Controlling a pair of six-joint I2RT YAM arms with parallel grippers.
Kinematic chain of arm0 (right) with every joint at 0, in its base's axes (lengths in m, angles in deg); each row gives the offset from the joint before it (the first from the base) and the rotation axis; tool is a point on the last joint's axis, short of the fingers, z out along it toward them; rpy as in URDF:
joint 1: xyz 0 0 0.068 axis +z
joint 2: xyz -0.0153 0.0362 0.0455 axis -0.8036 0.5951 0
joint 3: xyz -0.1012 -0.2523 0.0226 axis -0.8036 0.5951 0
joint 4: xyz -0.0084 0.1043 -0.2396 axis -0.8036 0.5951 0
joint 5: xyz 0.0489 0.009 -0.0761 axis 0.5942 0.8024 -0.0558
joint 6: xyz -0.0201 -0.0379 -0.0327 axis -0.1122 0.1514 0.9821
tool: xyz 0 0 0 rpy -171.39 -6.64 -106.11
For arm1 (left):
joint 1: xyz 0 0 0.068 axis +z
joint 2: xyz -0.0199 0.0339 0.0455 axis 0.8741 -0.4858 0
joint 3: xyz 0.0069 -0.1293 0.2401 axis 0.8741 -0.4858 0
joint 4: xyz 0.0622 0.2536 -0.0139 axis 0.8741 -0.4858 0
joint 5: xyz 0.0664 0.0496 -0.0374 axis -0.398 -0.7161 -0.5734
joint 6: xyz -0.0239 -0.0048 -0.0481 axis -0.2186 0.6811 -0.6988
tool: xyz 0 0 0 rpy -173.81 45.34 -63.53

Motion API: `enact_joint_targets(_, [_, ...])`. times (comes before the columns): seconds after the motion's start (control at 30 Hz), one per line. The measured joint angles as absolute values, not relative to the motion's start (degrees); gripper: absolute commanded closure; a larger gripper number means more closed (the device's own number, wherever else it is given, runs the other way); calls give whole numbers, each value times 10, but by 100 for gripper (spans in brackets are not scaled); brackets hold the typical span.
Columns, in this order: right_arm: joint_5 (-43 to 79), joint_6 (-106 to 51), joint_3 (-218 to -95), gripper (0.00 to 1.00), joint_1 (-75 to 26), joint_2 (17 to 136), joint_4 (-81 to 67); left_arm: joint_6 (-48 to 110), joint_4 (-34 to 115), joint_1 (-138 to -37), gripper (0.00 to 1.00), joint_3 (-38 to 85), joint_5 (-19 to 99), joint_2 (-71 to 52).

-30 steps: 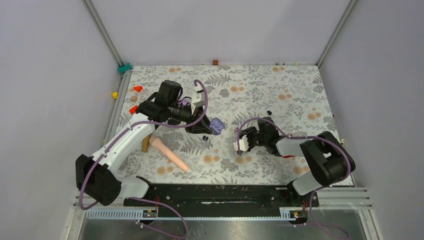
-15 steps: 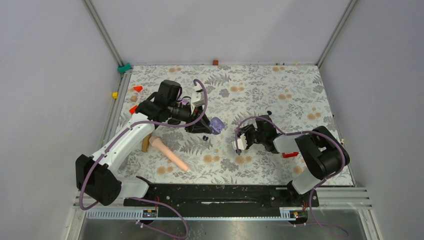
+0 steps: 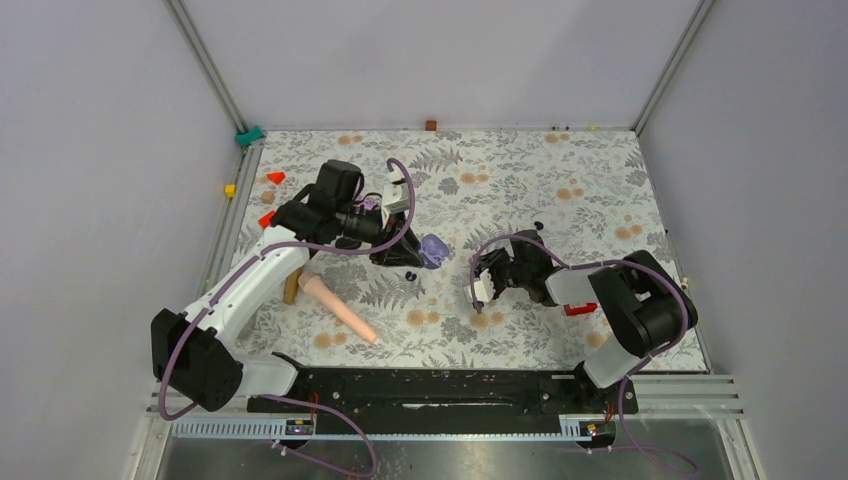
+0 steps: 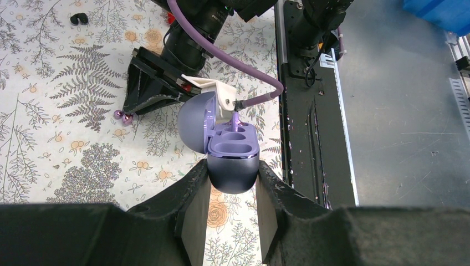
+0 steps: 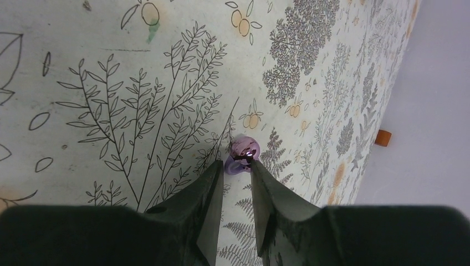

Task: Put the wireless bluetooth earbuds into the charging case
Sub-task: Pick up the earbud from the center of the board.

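My left gripper is shut on the open purple charging case, its lid tipped back and both sockets empty. In the top view the left gripper holds the case at mid-table. My right gripper is low over the table, its fingertips part open around a purple earbud. In the top view the right gripper is to the right of the case. The left wrist view also shows the purple earbud. One black earbud lies on the table by the case, another behind the right gripper.
A pink cone-shaped object and a brown piece lie front left. A red box sits under the right arm. Small red pieces lie far left. The table's black front rail is well away from the case.
My right gripper has swung a little left and away from the table's front edge, settling at the purple earbud. The left gripper and the case have not moved.
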State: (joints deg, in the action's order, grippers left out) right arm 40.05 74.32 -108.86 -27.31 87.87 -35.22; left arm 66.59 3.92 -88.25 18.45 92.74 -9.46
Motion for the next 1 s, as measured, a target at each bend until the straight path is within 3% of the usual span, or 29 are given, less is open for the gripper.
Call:
enact_joint_targets(0.83, [400, 796, -1127, 65, -272, 892, -295, 666, 39, -882, 100, 184, 927, -95])
enact_joint_targets(1.0, [397, 799, -1133, 70, -270, 904, -306, 665, 39, -882, 100, 184, 927, -95])
